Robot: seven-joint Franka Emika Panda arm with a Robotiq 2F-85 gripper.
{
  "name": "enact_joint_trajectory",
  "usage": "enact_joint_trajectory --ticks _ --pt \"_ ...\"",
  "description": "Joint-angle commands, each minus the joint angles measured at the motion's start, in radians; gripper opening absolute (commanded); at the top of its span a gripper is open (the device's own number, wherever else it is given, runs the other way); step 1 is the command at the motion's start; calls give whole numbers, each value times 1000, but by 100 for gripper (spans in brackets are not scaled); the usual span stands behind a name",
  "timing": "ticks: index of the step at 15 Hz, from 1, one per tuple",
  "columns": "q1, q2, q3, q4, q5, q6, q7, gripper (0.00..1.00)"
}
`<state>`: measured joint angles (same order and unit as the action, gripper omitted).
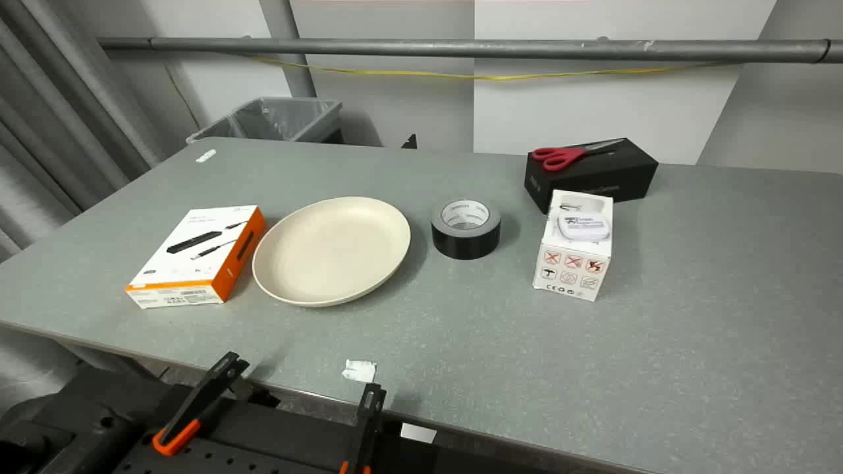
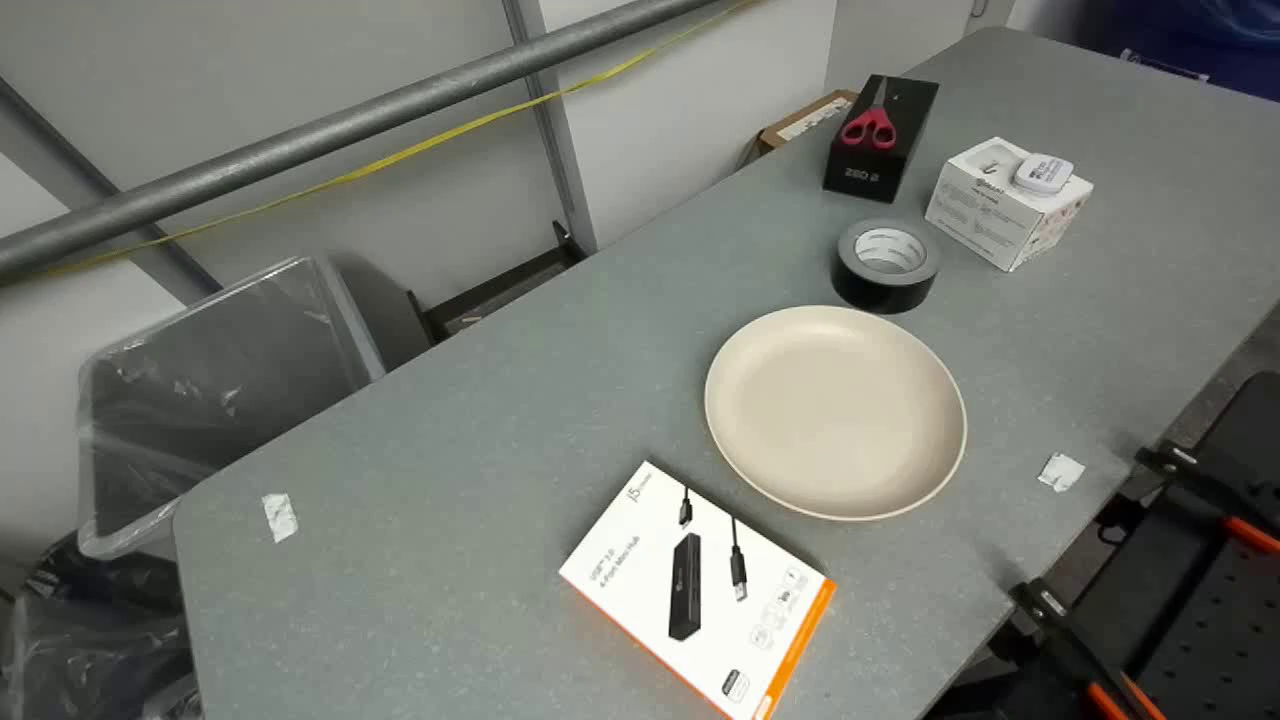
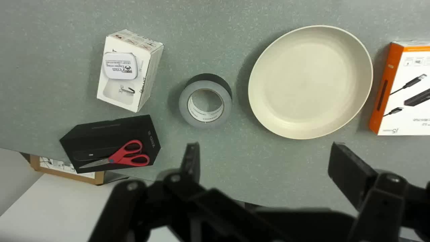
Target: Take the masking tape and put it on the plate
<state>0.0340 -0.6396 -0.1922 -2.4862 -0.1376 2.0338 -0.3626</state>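
Wrist view: closest is your pincer, its 2 fingers spread wide apart, the gray counter behind them. In an exterior view, from near to far, you have the orange-edged box, then the cream plate, then the masking tape, lying flat on the counter just beside but apart from the plate. Past it you see the white box bearing a small white container, then the black box carrying red-handled scissors.
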Motion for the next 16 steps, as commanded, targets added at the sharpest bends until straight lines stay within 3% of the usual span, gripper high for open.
enact_joint_trajectory --ticks 1,8,11,16 --pt "4 2 4 2 3 -3 -2 100" --pt "2 15 4 13 11 19 6 100" --pt "-11 133 4 20 30 106 32 100" --pt "8 437 26 46 21 334 97 100"
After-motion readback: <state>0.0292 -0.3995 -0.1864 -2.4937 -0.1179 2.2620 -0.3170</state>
